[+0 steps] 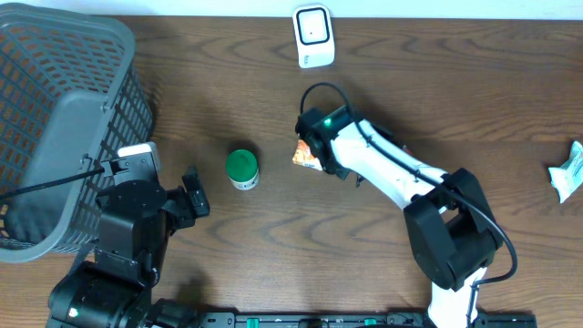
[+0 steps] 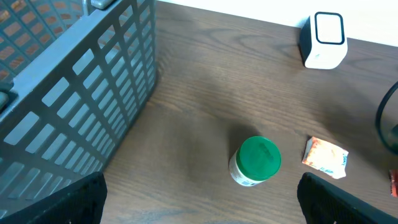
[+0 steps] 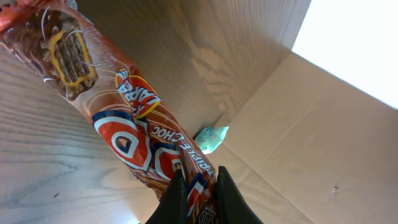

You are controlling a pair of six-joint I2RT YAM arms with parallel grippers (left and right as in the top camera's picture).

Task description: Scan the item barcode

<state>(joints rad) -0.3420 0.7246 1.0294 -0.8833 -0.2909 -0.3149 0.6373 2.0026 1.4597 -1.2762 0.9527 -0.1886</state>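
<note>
Overhead cam: my right tool (image 3: 198,186) is pinching the snack packet (image 1: 301,155) just right of the green-lidded jar (image 1: 241,169).
On the right wrist cam I can see the fingers pressed together on one end of the orange wrapper. My left tool (image 1: 193,196) sits spread wide on the jar's other side. The scanner (image 1: 312,35) is up past the jar by the far worktop (image 1: 455,109) edge, well apart from the packet.

The table (image 1: 455,100) is dark wood with a matt, clearly grained surface, the basket (image 1: 137,100) is dull grey moulded plastic lattice, the scanner (image 1: 312,35) is smooth white plastic with a glossy face, the green lid (image 1: 241,164) looks like matt plastic, and the snack wrapper (image 3: 124,118) is crinkled glossy film.
</note>
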